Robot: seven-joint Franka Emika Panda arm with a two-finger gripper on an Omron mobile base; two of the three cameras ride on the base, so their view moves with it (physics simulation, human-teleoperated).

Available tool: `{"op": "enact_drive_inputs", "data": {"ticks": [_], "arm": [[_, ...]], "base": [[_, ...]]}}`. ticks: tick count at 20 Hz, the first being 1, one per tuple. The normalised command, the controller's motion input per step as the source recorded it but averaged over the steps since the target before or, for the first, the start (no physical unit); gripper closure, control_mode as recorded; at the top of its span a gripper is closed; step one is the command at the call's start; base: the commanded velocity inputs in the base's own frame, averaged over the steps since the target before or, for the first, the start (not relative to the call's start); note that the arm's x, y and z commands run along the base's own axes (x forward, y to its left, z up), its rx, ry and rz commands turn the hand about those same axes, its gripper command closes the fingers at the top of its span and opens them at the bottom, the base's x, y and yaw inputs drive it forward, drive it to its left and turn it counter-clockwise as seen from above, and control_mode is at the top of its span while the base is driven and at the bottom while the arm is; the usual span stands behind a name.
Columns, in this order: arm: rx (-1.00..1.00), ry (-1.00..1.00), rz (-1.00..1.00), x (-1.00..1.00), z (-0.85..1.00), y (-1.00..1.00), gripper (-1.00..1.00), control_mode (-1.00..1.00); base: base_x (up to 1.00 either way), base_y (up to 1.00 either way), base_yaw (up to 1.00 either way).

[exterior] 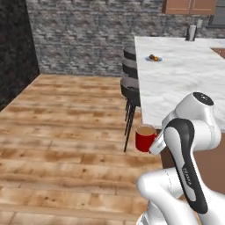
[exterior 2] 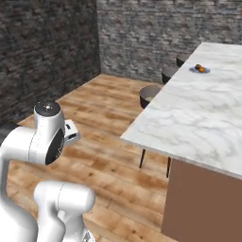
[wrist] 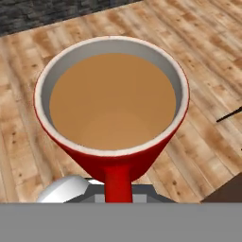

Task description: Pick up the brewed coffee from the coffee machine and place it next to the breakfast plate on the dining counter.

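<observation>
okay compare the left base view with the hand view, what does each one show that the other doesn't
Left base view alone: the dining counter, the breakfast plate far along it, black stools and the stone wall. Hand view alone: the mug's handle pointing toward the camera. Both: the red mug carried above the wood floor.

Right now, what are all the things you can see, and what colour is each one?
mug of coffee: one, red with light brown drink, held up over the wood floor
dining counter: one, white marble with grey veins, on the right
breakfast plate: one, blue, with brown and orange food, far along the counter
stools: three, black, lined up along the counter's side
canister: one, grey, counter's far end
end effector: one, shut on the mug's handle
</observation>
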Motion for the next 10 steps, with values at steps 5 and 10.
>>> {"op": "enact_drive_inputs", "data": {"ticks": [5, 10], "arm": [[0.0, 0.0, 0.0, 0.0, 0.0, 0.0, 1.0, 1.0], [0.0, 0.0, 0.0, 0.0, 0.0, 0.0, 1.0, 1.0]], "base": [[1.0, 1.0, -0.43], [1.0, 0.98, -0.46]]}}
